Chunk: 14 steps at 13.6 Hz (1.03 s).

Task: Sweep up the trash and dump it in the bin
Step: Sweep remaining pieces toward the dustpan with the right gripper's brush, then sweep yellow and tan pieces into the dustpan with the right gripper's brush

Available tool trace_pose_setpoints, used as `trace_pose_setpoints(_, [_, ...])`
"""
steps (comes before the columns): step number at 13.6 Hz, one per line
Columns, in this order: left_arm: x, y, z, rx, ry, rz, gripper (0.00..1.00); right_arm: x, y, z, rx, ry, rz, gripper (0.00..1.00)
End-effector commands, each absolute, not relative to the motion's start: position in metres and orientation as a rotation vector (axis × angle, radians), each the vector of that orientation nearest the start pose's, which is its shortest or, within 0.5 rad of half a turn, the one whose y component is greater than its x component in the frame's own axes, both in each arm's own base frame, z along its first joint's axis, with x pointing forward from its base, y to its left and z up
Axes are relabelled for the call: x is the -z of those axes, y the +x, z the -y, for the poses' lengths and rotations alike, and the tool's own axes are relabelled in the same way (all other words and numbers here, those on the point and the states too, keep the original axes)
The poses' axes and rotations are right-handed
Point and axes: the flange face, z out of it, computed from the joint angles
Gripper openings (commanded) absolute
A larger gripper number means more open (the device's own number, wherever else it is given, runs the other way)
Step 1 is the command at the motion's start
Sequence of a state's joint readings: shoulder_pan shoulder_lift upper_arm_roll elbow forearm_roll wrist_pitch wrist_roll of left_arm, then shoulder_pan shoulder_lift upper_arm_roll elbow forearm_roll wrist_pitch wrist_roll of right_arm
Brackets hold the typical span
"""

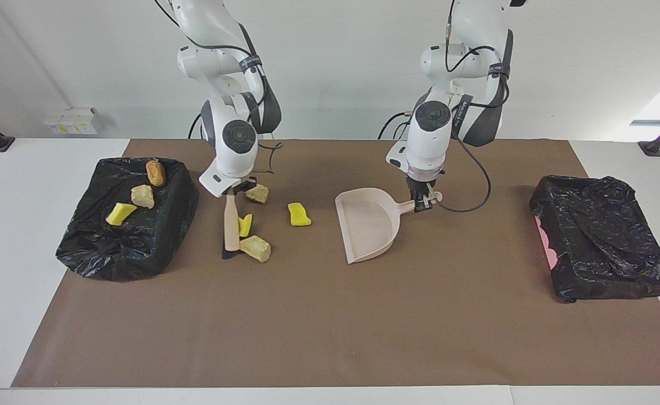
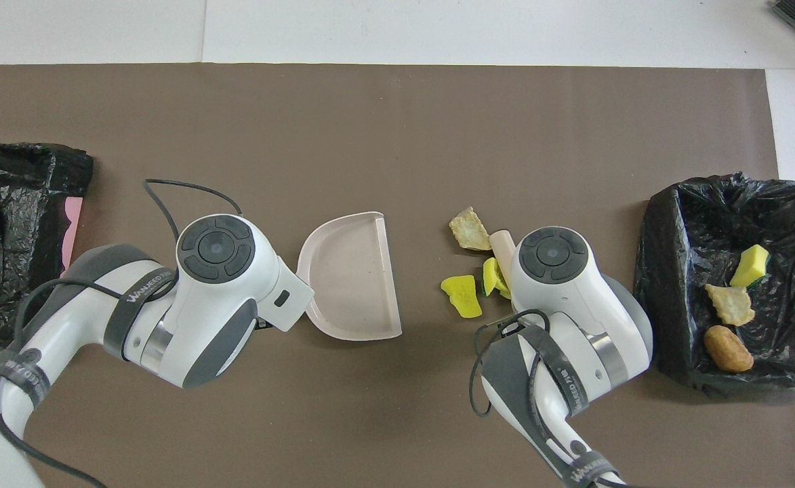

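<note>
I see a black bag bin at the right arm's end of the table w/ 3 bits of trash in it: 1 yellow sponge piece, 1 tan lump, 1 brown bread piece. Next, my right gripper is shut tight on the top of the brush, which stands tipped w/ its dark bristles on the brown mat. 3 scraps sit right beside the brush: a tan lump by the gripper, a yellow sponge touching the handle, and a tan lump by the bristles. 1 more yellow sponge lies between the brush and the dustpan. My left gripper is closed on the dustpan's handle, pan flat on the mat. A 2nd black bag bin sits at the left arm's end.
</note>
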State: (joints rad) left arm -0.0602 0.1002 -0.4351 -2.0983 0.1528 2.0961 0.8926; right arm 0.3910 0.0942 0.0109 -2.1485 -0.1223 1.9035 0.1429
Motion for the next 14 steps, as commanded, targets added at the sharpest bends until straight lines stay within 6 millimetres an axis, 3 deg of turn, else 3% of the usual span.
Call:
trace_pose_setpoints(1, [-0.373,0.477,0.250,-0.143,-2.264,-2.044,0.00,-0.333,0.473,-0.201,-0.522,-3.161,0.613,0.00])
trace_pose_setpoints(6, [-0.372,0.477,0.250,-0.147,-2.265,-2.044,0.00,-0.334,0.455,-0.265,-0.488,-3.055,0.446,0.00])
trace_pose_setpoints(11, [-0.374,0.478,0.250,-0.143,-2.269,-2.038,0.00,-0.341,0.439,-0.359,-0.472,-2.955,0.194,0.00])
trace_pose_setpoints(14, [-0.375,0.479,0.250,-0.142,-2.268,-2.039,0.00,-0.359,0.449,-0.382,-0.479,-2.915,0.081,0.00])
